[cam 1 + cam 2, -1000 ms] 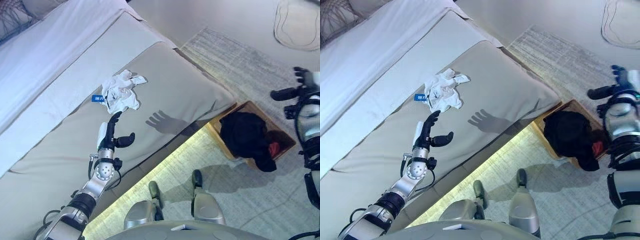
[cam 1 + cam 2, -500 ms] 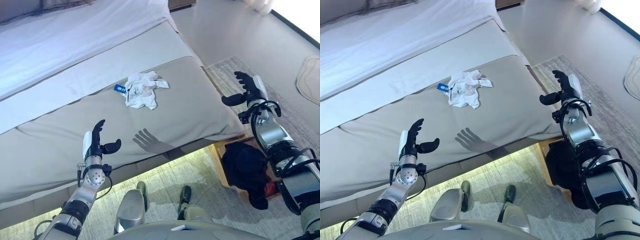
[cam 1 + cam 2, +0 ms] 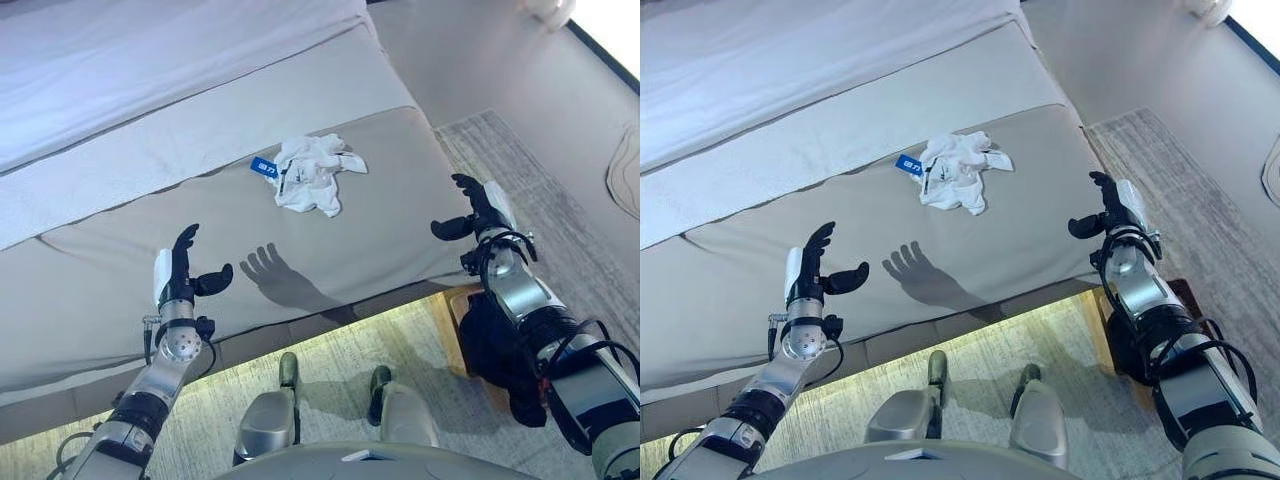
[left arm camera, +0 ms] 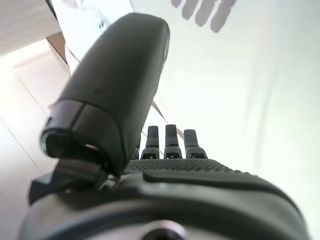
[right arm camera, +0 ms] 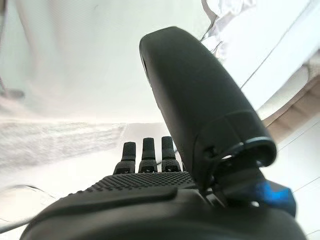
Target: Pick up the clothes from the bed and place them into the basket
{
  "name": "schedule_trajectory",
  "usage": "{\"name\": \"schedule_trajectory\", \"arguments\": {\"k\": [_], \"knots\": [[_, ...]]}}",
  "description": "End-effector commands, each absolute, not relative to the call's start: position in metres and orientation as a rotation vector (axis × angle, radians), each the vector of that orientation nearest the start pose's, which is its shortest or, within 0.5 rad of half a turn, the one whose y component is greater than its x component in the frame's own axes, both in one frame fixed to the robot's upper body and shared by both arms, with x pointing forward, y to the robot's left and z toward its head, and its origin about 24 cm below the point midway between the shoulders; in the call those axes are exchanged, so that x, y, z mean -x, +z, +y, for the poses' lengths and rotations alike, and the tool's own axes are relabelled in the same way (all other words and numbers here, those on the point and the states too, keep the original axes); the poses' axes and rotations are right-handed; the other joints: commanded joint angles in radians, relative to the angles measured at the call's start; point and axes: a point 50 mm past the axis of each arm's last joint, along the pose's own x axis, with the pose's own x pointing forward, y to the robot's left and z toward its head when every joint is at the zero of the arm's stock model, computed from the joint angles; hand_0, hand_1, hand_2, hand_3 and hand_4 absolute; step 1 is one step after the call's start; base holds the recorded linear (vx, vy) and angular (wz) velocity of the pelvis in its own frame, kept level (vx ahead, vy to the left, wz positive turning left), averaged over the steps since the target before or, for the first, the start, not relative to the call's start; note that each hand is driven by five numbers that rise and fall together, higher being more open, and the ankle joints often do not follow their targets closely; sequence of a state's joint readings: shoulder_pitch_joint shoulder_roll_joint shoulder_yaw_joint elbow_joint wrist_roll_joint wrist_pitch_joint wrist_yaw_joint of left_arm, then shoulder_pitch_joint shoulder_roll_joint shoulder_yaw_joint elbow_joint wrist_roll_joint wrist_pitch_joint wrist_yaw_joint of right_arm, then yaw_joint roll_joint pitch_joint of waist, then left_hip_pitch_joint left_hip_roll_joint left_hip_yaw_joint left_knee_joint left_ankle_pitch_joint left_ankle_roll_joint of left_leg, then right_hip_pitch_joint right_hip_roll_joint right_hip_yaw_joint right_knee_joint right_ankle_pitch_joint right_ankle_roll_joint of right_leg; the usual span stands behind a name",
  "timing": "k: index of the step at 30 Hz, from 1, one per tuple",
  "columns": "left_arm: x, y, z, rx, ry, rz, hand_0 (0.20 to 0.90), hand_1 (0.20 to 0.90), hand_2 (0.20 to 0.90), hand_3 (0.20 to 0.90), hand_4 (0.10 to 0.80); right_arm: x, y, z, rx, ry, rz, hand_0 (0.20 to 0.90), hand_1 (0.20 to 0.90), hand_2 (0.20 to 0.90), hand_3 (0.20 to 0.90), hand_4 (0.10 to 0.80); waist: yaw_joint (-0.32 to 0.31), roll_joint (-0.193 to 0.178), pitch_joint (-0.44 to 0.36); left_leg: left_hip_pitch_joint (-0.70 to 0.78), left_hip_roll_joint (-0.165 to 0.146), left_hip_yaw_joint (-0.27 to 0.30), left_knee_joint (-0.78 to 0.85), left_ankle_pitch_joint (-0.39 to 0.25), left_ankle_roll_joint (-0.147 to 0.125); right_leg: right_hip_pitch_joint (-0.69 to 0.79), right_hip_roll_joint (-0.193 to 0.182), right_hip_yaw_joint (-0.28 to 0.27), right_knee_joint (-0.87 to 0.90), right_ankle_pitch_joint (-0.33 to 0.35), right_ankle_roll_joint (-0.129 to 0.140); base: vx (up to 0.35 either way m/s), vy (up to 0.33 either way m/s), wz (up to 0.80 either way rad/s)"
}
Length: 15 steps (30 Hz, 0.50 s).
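Crumpled white clothes point(image 3: 314, 172) with blue tag on grey bed point(image 3: 400, 190); both hands spread, empty

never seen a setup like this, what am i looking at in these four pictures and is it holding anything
This is a humanoid robot standing at a bed. The two wide pictures come from a stereo camera on its head, looking down. Its left hand and right hand are both raised with fingers spread, holding nothing. The other two pictures come from cameras on the wrists: the dark bulk in each is that hand's own thumb and fingers seen very close. On the bed lies a crumpled white garment with a small blue tag, out ahead of both hands. On the floor by the right arm, a basket holds dark clothes.
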State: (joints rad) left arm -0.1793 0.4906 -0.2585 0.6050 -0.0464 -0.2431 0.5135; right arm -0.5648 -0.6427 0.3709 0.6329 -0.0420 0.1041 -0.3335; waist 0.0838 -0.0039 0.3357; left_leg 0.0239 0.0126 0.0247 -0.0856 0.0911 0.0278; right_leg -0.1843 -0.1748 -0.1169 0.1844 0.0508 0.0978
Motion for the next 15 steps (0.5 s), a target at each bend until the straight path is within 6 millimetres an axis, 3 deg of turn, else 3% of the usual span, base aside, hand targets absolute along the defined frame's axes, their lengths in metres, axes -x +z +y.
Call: {"name": "schedule_trajectory", "arguments": {"k": [1, 7, 15], "knots": [[-0.282, 0.033, 0.238, -0.498, 0.342, -0.105, 0.9, 0.9, 0.9, 0.9, 0.8, -0.374, 0.16, -0.256, 0.911, -0.375, -0.157, 0.9, 0.9, 0.9, 0.9, 0.8, 0.026, -0.03, -0.07, -0.042, 0.017, -0.03, 0.129, -0.149, -0.015, 0.076, 0.031, 0.016, -0.064, -0.029, -0.012, 0.124, -0.176, 0.86], [-0.272, 0.027, 0.233, -0.506, 0.285, -0.108, 0.9, 0.9, 0.9, 0.9, 0.8, -0.375, 0.185, -0.269, 1.037, -0.424, -0.196, 0.9, 0.9, 0.9, 0.9, 0.8, 0.093, -0.051, -0.074, -0.078, 0.019, -0.065, 0.176, -0.138, -0.041, 0.154, 0.023, -0.071, -0.069, -0.078, -0.037, 0.18, -0.124, 0.42], [-0.275, 0.037, 0.225, -0.49, 0.206, -0.176, 0.9, 0.9, 0.9, 0.9, 0.8, -0.396, 0.236, -0.255, 1.036, -0.469, -0.244, 0.9, 0.9, 0.9, 0.9, 0.8, 0.164, -0.014, -0.006, -0.137, 0.003, -0.13, 0.164, -0.112, -0.053, 0.121, 0.012, -0.13, -0.045, -0.1, -0.048, 0.033, -0.039, 0.27]]}}
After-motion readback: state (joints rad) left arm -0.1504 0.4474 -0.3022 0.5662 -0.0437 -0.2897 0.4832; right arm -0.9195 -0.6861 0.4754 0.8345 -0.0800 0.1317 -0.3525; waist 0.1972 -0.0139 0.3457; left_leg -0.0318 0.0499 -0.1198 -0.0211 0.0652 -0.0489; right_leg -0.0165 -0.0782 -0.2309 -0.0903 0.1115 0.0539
